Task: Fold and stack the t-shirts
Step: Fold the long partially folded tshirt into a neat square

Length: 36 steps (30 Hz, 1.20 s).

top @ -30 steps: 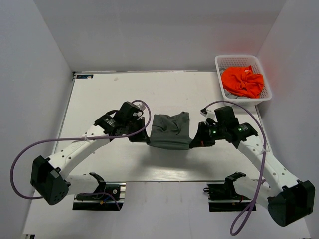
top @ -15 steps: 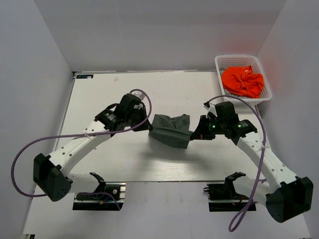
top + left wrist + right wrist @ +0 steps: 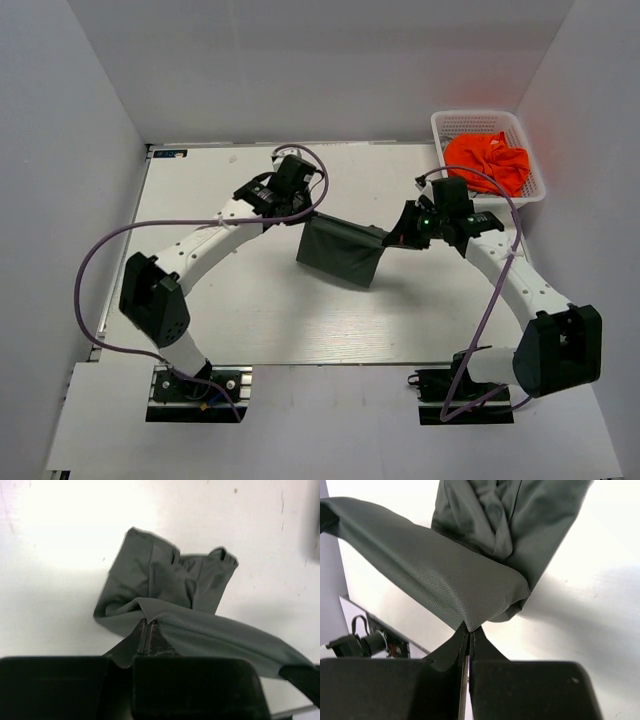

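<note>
Grey shirt: the dark olive-grey thin-fabric t-shirt (image 3: 338, 252) is over the middle of the white table (image 3: 220, 300), strung between the two grippers by one edge. In the top view that edge runs taut from one gripper to the other, with the right end sitting a bit nearer the camera.
Rest of it: hangs below the taut edge in loose folds and creases, with a stitched hem showing in the left wrist view (honestly can't tell if the bottom rests on the tabletop or just hangs over it).
Left gripper: the black two-finger left gripper (image 3: 146, 627) has its fingers pressed together, with the shirt's edge pinched between the tips at the left end of the taut line.
Right gripper: the black right gripper (image 3: 469, 630) is the same deal, fingers squeezed tight on a fold of the fabric at the other end.
Arms: the white left arm (image 3: 200, 245) and white right arm (image 3: 510, 275) both reach in toward the table's middle.
Orange shirt: the bright orange t-shirt (image 3: 487, 162) sits crumpled in a heap inside the white plastic lattice basket (image 3: 447, 124), well apart from the grey one.
Basket: at the far right corner of the table, beyond the right arm.
Writing: a small dark sticker (image 3: 170, 153) at the table's far left corner, too small to read.
</note>
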Available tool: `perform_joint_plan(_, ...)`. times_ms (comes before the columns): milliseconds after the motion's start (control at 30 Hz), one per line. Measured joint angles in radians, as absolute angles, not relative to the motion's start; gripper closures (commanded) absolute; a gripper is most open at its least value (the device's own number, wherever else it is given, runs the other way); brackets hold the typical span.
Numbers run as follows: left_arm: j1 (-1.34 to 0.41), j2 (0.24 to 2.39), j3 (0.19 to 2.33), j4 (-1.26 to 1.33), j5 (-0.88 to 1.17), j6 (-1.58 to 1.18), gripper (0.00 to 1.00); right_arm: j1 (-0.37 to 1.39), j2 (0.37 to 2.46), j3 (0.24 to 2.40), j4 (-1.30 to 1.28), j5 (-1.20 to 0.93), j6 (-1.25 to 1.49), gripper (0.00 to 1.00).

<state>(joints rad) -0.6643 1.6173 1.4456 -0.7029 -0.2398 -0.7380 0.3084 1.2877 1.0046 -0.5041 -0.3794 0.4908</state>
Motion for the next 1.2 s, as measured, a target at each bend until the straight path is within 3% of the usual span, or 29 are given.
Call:
perform_joint_plan(367,-0.632,1.900,1.691,-0.750,-0.287,-0.738,1.00,0.236,1.435,1.065,-0.447,-0.381,0.490,1.00)
perform_joint_plan(900,-0.555,2.147,1.847,-0.738,-0.271,-0.725,1.00,0.184,1.794,1.243,-0.345,-0.472,0.477,1.00)
perform_joint_plan(967,-0.549,2.168,1.847,-0.727,-0.268,-0.722,0.86,0.183,1.830,1.262,-0.325,-0.478,0.466,0.96)
perform_joint_plan(1000,-0.545,2.177,1.847,-0.721,-0.266,-0.718,0.76,0.181,1.851,1.274,-0.316,-0.485,0.461,0.67)
perform_joint_plan(1033,-0.541,2.186,1.847,-0.715,-0.265,-0.714,0.43,0.179,1.873,1.289,-0.310,-0.493,0.459,0.33)
perform_joint_plan(1067,-0.536,2.190,1.847,-0.711,-0.270,-0.707,0.27,0.177,1.895,1.306,-0.306,-0.495,0.452,0.10)
perform_joint_plan(1133,-0.519,2.196,1.847,-0.705,-0.273,-0.701,0.00,0.168,1.940,1.351,-0.310,-0.501,0.430,0.10)
perform_joint_plan(1200,-0.501,2.197,1.847,-0.693,-0.271,-0.700,0.00,0.164,1.961,1.385,-0.311,-0.510,0.416,0.10)
